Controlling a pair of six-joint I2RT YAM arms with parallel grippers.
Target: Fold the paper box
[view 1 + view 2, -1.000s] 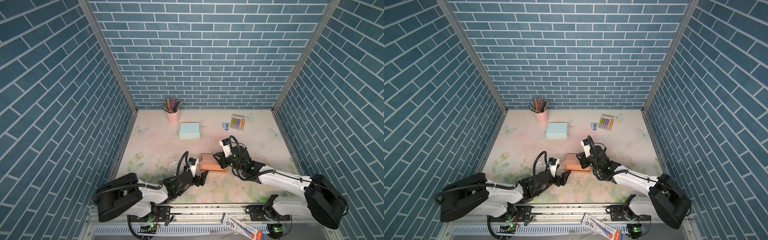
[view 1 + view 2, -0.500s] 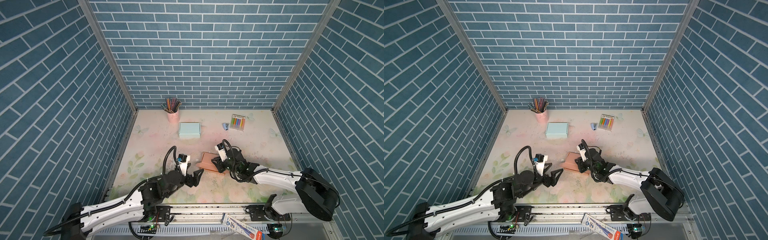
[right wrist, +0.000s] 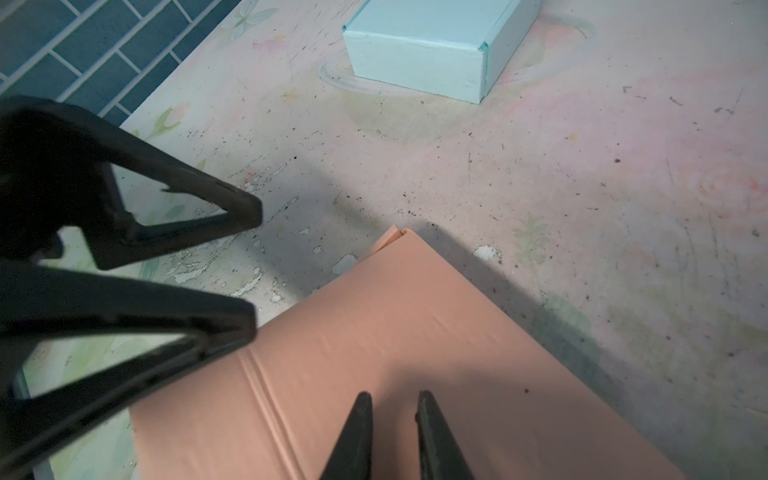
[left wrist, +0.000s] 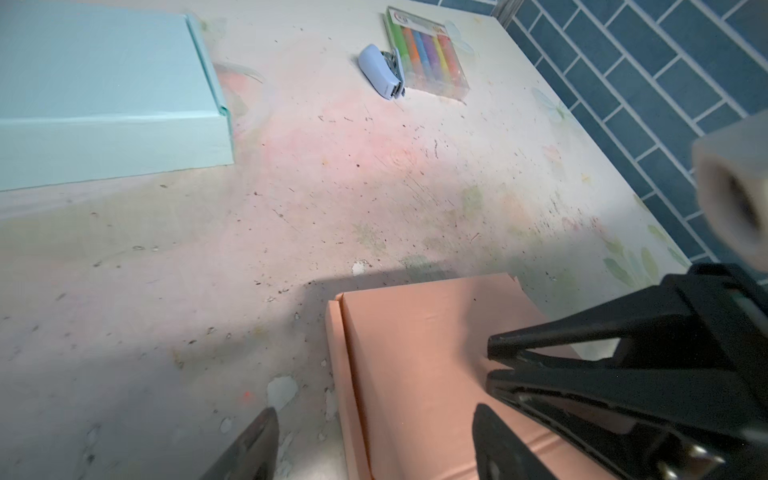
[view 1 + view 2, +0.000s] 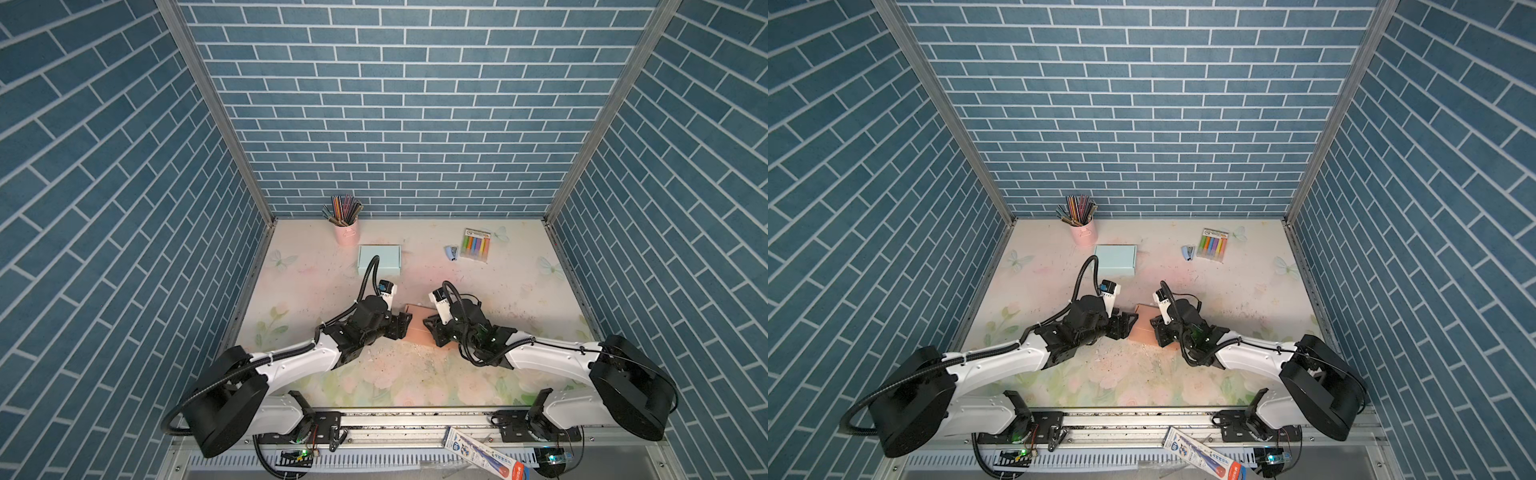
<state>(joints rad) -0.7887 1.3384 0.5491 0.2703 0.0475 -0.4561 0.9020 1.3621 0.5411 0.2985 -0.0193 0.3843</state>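
Item: paper box (image 5: 417, 327), peach card, top panel down, lying flat on the worktop (image 5: 316, 291) near its front middle, between the two arms (a pale blue box (image 5: 379, 259) sits well behind it, apart).

Long axis: seems to run left to right, a little skewed, roughly along the line that joins the arms.

Left gripper (image 5: 405, 325): at the box's left edge. Its fingers (image 4: 494, 440) are spread wide, one over the top panel and its mate over bare worktop, so the left side wall lies between them, ungripped.

Right gripper (image 5: 430, 330): on the opposite side, fingers (image 3: 353, 432) drawn almost together with only a slit between, tips at the top panel, nothing seen held.

Judgement: both arms are about equally near; the left one is placed to close on the side wall, or press it inward toward the right.
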